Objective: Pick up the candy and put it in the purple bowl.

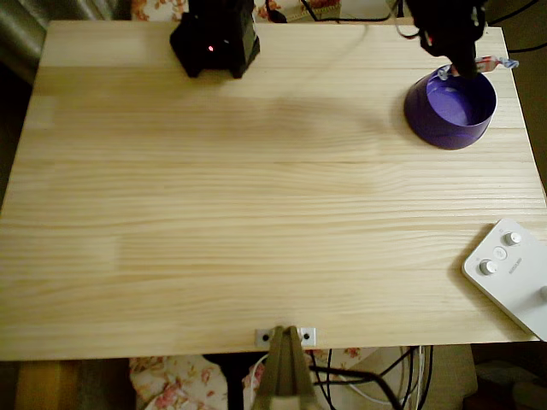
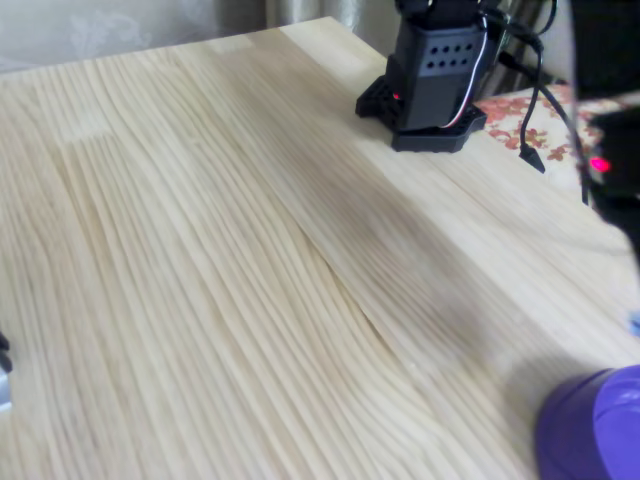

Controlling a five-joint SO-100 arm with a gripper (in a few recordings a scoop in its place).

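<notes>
The claw (image 1: 468,67) hung over the far rim of the bowl (image 1: 450,109) in the overhead view, pinching the sweet (image 1: 494,62). The carry looked all but finished, so the drop was the step in hand; the next move called for parting the fingers once the sweet sat above the hollow. It stuck out sideways from the claw, its long axis roughly level, one twisted end pointing right past the rim.

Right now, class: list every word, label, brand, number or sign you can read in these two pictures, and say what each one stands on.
No text can be read in either view.
White device with round knobs: a small grey marking beside the knobs in the overhead view, too small and blurred to read.
Candy: red marks on the wrapper, no legible letters.
Purple bowl: no text.
</notes>
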